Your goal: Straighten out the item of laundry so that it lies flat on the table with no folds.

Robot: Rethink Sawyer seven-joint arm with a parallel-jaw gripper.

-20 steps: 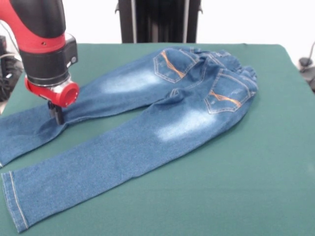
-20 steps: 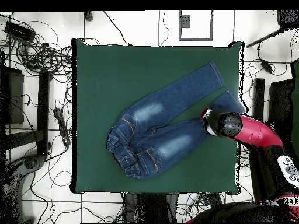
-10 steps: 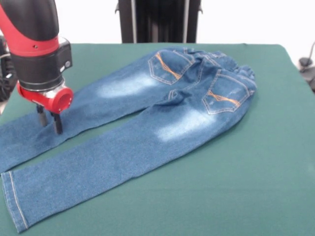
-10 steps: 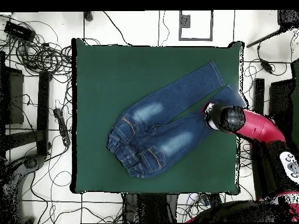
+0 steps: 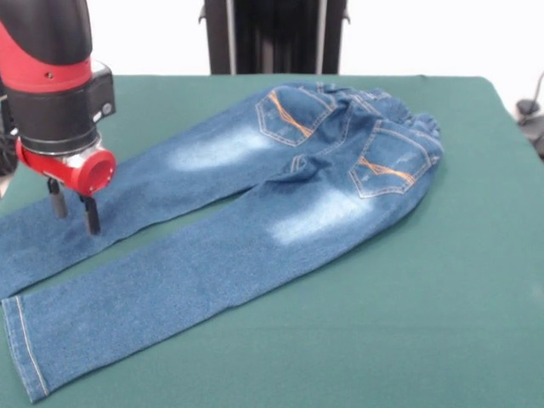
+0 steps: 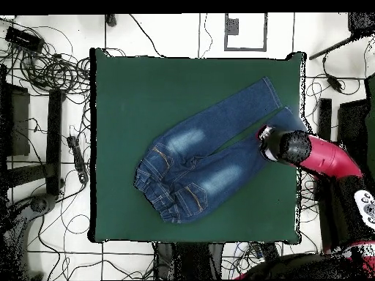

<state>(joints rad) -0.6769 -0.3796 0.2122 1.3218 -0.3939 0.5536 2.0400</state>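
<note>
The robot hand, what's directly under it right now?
Under the hand lies one leg of the jeans, near its hem end, spread on the green table. The hand's two fingers stand apart. Whether the tips touch the denim cannot be seen; the table beneath that leg is covered.

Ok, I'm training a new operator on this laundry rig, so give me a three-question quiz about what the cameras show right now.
1. True or false: the jeans lie with their back pockets facing up.
2. The gripper is: A) shut on the waistband; B) open, fingers above one trouser leg; C) out of view.
3. Fill in: the jeans lie on a dark ____ table.

Key: 1 true, orange-stitched pockets show. 2 B, two separate fingers point down at the leg near the table's edge. 3 green.
</note>
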